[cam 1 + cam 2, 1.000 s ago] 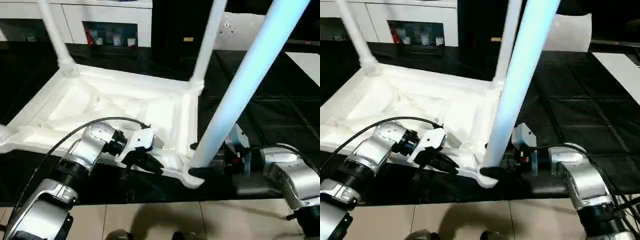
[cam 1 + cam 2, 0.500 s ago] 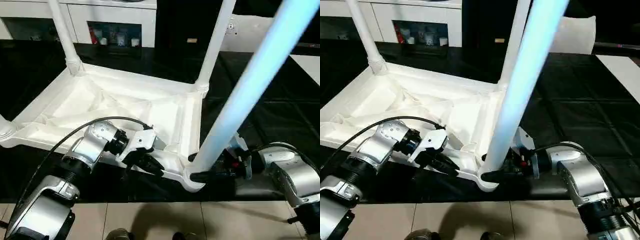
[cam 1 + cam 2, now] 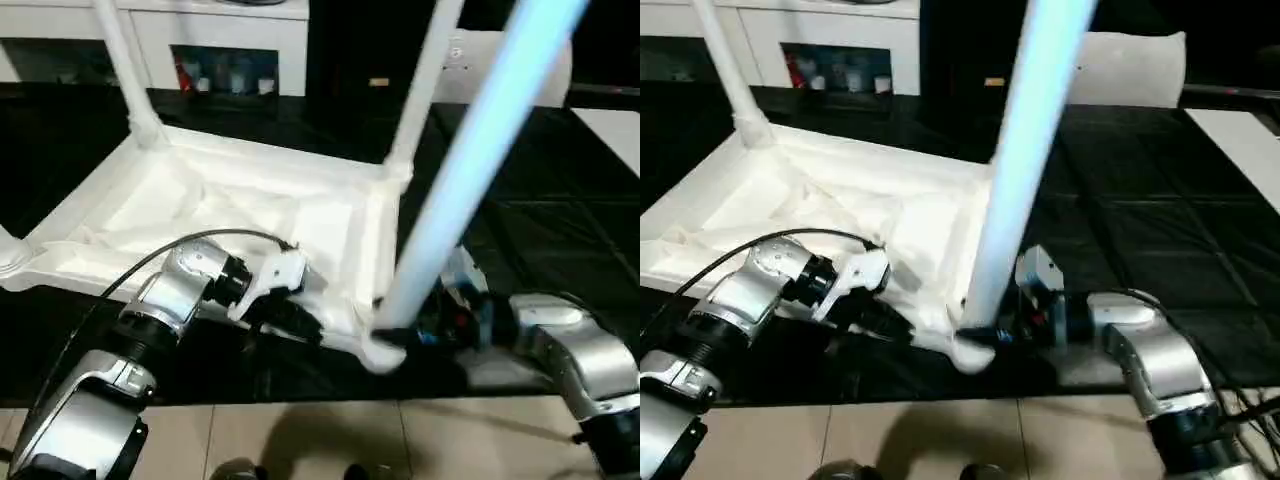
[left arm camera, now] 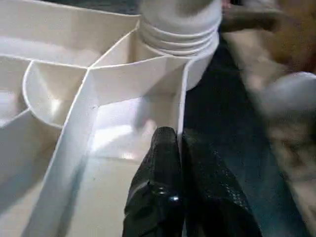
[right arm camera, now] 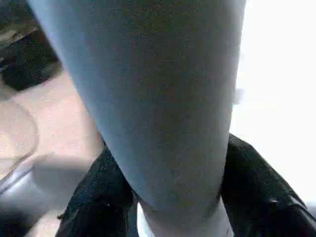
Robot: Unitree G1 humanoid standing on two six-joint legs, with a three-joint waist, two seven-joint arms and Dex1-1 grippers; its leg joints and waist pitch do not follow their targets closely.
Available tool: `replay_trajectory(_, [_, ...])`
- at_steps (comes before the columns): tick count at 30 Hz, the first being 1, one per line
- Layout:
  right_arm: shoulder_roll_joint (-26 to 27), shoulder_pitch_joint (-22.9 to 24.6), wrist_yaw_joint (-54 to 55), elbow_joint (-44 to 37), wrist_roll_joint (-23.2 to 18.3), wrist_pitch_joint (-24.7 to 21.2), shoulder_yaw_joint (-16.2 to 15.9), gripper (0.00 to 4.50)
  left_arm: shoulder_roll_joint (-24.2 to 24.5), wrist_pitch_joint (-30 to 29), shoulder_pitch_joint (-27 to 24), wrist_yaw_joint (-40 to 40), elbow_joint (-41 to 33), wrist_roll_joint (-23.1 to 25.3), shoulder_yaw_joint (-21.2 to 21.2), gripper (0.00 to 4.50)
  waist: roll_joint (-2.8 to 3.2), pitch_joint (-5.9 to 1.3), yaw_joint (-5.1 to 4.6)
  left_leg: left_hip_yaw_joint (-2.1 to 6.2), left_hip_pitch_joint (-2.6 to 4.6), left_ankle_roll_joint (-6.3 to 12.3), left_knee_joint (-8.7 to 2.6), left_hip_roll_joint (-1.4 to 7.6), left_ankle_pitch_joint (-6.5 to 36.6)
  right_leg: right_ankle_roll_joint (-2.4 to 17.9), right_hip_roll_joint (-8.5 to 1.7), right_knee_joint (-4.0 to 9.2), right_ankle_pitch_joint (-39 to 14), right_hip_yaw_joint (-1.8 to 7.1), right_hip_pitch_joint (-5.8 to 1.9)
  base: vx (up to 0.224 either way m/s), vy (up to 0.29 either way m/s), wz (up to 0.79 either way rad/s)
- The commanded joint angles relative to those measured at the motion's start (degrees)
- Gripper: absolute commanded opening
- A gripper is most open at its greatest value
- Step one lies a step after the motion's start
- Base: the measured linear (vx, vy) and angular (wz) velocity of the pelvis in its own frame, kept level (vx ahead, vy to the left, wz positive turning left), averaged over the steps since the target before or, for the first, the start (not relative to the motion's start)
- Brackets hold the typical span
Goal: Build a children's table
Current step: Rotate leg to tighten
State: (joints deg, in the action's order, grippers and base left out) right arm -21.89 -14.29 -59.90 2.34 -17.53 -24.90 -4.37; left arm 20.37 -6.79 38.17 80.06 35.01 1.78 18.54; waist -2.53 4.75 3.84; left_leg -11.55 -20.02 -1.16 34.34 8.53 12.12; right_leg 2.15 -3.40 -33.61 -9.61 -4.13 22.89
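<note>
Left gripper [image 4: 178, 163]: both black fingers pinched together on the raised rim [image 4: 181, 106] of the upturned children's table [image 3: 230, 215], on its near edge, just beside the near right corner socket [image 3: 378, 347]. Rim wall stands between the fingers.

Right gripper [image 5: 168, 217]: fingers clasped around the base of the near leg [image 3: 470, 170], one either side, right at the socket. Leg tilts up and toward the robot's right.

Two more legs stand upright in the far sockets: far left leg [image 3: 122, 70], far right leg [image 3: 420, 90]. A fourth socket [image 3: 8, 255] sits at the near left corner; what it holds is cut off at the picture edge.

Tabletop lies ribbed side up on a black surface [image 3: 1160, 240]. Open black surface to the right of the table and beyond it. Near right corner lies just short of the front edge.

Below the front edge, pale tiled floor [image 3: 300, 440]. Behind, white cabinets [image 3: 220, 40] with an open shelf of small items.
</note>
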Motion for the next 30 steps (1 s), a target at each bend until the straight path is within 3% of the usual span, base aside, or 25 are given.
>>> replay_trajectory(1, [8.1,-0.7,11.2,-1.3,0.0,-4.6,-2.8,2.04,-9.5,-6.8,-0.1,-8.8,-3.3,-1.9,1.4,0.0,-0.32,-3.06,-0.71,2.91,0.64,0.59,-4.58,5.11,10.8,7.7,-6.62,5.48,-29.1,3.49,-2.26,0.0,0.0,0.0])
replay_trajectory(3, [10.7,-0.7,15.0,-1.1,0.6,-5.8,-2.5,2.03,-11.5,-9.0,0.0,-12.5,-3.5,-1.9,0.6,0.0,-0.17,-3.09,-1.54,3.13,0.65,-0.07,-4.68,5.32,11.6,7.8,-6.58,5.48,-28.8,3.42,-2.03,0.0,0.0,0.0])
replay_trajectory(5, [15.9,-1.6,22.3,0.8,2.4,-7.0,-2.1,2.03,-15.8,-11.1,1.9,-21.4,-0.9,-1.4,-1.8,0.0,-0.1,-3.15,-2.4,3.03,0.55,0.53,-4.6,5.17,11.6,8.2,-6.46,5.58,-26.9,3.47,-2.03,0.0,0.0,0.0])
replay_trajectory(7, [17.9,-2.3,25.7,1.8,3.2,-7.5,-2.0,2.02,-17.5,-11.7,2.6,-24.6,-0.1,-1.3,-2.7,0.0,-0.18,-3.14,-2.62,2.97,0.6,1.25,-4.46,4.79,11.8,7.8,-6.54,5.93,-28.4,3.44,-2.04,0.0,0.0,0.0])
replay_trajectory(10, [22.9,-4.8,31.6,4.8,3.8,-7.9,-0.6,2.02,-21.3,-13.8,4.6,-33.1,1.0,-0.5,-5.6,0.0,0.21,-3.24,-2.81,3.01,0.66,2.04,-4.49,4.77,11.8,7.2,-6.38,6.1,-28.6,3.4,-1.92,0.0,0.0,0.0])
replay_trajectory(11, [24.0,-5.5,33.1,5.7,4.3,-7.4,-0.2,2.58,-22.2,-14.2,5.2,-35.2,1.3,-0.5,-6.5,0.0,0.46,-3.22,-3.04,2.97,0.68,1.73,-4.5,4.76,12.3,7.5,-6.23,6.1,-28.1,3.4,-1.79,0.0,0.0,0.0])
replay_trajectory(13, [25.7,-6.2,34.8,6.3,4.6,-6.6,0.6,2.72,-23.1,-15.3,5.5,-36.9,0.5,-0.6,-7.3,0.0,0.06,-3.33,-3.01,2.92,0.5,2.34,-4.46,4.65,11.7,7.6,-6.39,6.06,-27.0,3.49,-2.08,0.0,0.0,0.0])
replay_trajectory(16, [26.7,-6.4,35.9,6.3,4.9,-6.1,1.3,3.11,-23.1,-16.0,5.4,-37.0,-0.2,-0.1,-7.3,0.0,0.55,-3.56,-2.86,2.79,0.32,3.87,-4.45,4.68,9.0,8.1,-6.28,5.64,-22.7,3.65,-2.2,0.0,0.0,0.0])
replay_trajectory(23, [21.1,-3.7,30.7,2.6,4.7,-4.1,2.0,3.74,-16.9,-13.8,2.1,-29.2,-2.5,1.9,-3.9,0.0,0.76,-3.66,-2.75,2.67,0.0,5.48,-4.5,4.9,6.7,10.5,-6.17,4.79,-15.8,3.7,-2.61,0.0,0.0,0.0])
replay_trajectory(27, [15.3,-1.8,23.9,0.5,4.0,-2.3,2.0,4.16,-13.6,-10.9,0.7,-24.0,-2.8,1.4,-3.3,0.0,0.75,-3.62,-2.71,2.6,-0.22,6.5,-4.43,4.9,6.1,11.2,-6.32,4.53,-13.6,3.77,-2.94,0.0,0.0,0.0])
replay_trajectory(30, [8.8,-0.6,16.3,-0.7,3.3,-1.0,2.1,4.37,-10.6,-7.4,0.3,-18.5,-1.7,0.9,-2.7,0.0,0.63,-3.52,-2.56,2.53,-0.23,7.0,-4.35,4.83,6.4,10.9,-6.31,4.81,-15.1,3.71,-2.97,0.0,0.0,0.0])
